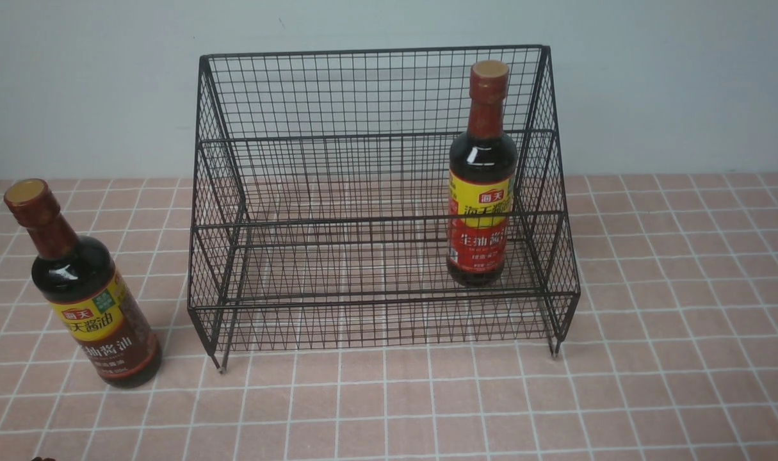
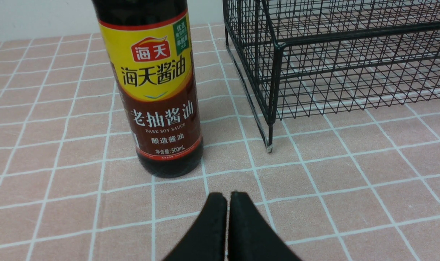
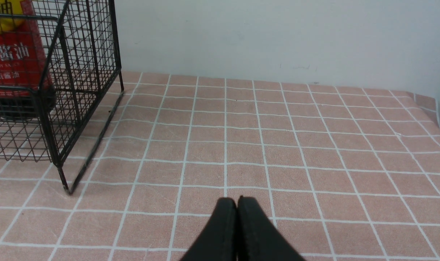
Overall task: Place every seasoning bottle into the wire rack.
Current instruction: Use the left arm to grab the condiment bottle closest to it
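Note:
The black wire rack (image 1: 376, 221) stands at the middle back of the table. A soy-sauce bottle with a red lower label (image 1: 481, 192) stands upright inside it at the right end. It also shows in the right wrist view (image 3: 13, 61), behind the rack's mesh (image 3: 78, 72). The bottle with a brown lower label (image 1: 88, 294) stands on the table left of the rack. In the left wrist view this bottle (image 2: 154, 94) stands just beyond my left gripper (image 2: 227, 197), which is shut and empty. The rack's corner (image 2: 274, 90) is beside it. My right gripper (image 3: 237, 201) is shut and empty over the table, right of the rack.
The table has a pink tiled cloth (image 1: 670, 333) with white grid lines. A pale wall (image 1: 670, 83) runs behind the rack. The table's right edge (image 3: 435, 108) shows in the right wrist view.

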Available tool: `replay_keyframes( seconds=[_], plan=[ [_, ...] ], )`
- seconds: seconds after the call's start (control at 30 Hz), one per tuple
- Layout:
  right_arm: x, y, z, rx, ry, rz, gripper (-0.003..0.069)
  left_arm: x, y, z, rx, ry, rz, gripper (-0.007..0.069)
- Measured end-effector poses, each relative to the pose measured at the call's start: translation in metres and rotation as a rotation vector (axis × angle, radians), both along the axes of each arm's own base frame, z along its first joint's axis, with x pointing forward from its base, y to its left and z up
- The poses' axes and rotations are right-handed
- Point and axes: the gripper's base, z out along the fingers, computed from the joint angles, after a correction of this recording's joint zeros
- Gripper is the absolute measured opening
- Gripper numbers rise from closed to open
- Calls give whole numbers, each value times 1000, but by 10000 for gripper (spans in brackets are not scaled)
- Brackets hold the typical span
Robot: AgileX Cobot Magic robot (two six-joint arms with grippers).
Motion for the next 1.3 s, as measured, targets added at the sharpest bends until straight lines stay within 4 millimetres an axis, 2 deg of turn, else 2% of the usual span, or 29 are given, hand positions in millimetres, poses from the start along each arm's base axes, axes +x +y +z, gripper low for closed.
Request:
replay_keyframes(
  seconds=[0.1, 0.23, 0.37, 0.47, 0.6, 0.73, 0.87, 0.9, 0.93, 1.0, 1.07, 1.13, 1.17, 1.2, 1.23, 1.27, 1.3],
  plan=[
    [0, 0, 0, 0, 0, 0, -12, 1, 0, 2, -24, -23, 5, -7],
    [0, 0, 0, 0, 0, 0, -12, 3, -1, 13, -163, -127, 26, -7],
    [0, 0, 0, 0, 0, 0, -12, 4, 2, 29, -384, -283, 73, -7],
    [0, 0, 0, 0, 0, 0, -12, 4, 8, 42, -479, -420, 123, -7],
    [0, 0, 0, 0, 0, 0, -12, -2, 19, 62, -463, -666, 189, -7],
    [0, 0, 0, 0, 0, 0, -12, 3, 17, 87, -324, -696, 178, -7],
    [0, 0, 0, 0, 0, 0, -12, 29, 12, 115, -236, -607, 163, 11],
    [0, 0, 0, 0, 0, 0, -12, 33, 12, 115, -227, -588, 163, 14],
    [0, 0, 0, 0, 0, 0, -12, 49, 10, 123, -209, -538, 164, 37],
    [0, 0, 0, 0, 0, 0, -12, 63, 9, 129, -192, -498, 166, 66],
    [0, 0, 0, 0, 0, 0, -12, 87, 7, 137, -156, -442, 167, 134],
    [0, 0, 0, 0, 0, 0, -12, 98, 6, 140, -137, -421, 167, 179],
    [0, 0, 0, 0, 0, 0, -12, 115, 5, 143, -107, -389, 166, 264],
    [0, 0, 0, 0, 0, 0, -12, 116, 4, 144, -104, -387, 166, 273],
    [0, 0, 0, 0, 0, 0, -12, 127, 4, 146, -95, -369, 172, 346],
    [0, 0, 0, 0, 0, 0, -12, 132, 4, 145, -95, -356, 175, 364],
    [0, 0, 0, 0, 0, 0, -12, 141, 5, 144, -113, -333, 196, 427]
  ],
)
